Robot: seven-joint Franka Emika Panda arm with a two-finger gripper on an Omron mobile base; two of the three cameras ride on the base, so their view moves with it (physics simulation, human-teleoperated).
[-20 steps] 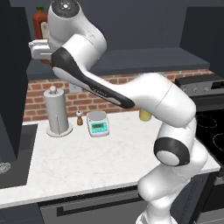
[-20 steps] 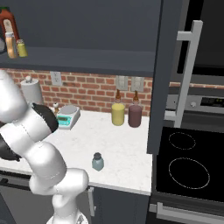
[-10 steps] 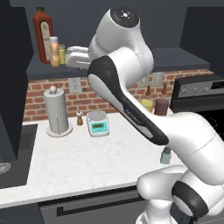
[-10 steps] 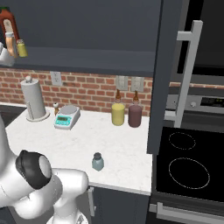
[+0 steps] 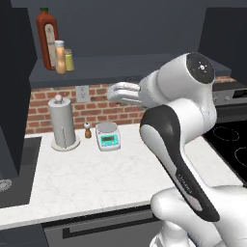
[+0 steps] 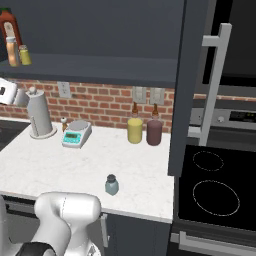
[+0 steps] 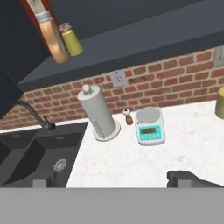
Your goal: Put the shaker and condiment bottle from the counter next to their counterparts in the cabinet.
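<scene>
Gripper [image 5: 116,93] open and empty above the counter [image 5: 111,178]: descend squarely over the shaker [image 6: 111,185], closing below its cap.

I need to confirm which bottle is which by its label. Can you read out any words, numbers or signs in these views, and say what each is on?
No text can be read anywhere.
Red bottle on the cabinet shelf: pale label, too blurred to read.
Condiment bottle beside it: lighter band, no lettering visible.
Kitchen scale on the counter: dark display, digits too small to read.
Oven panel: faint display marks, unreadable.
</scene>
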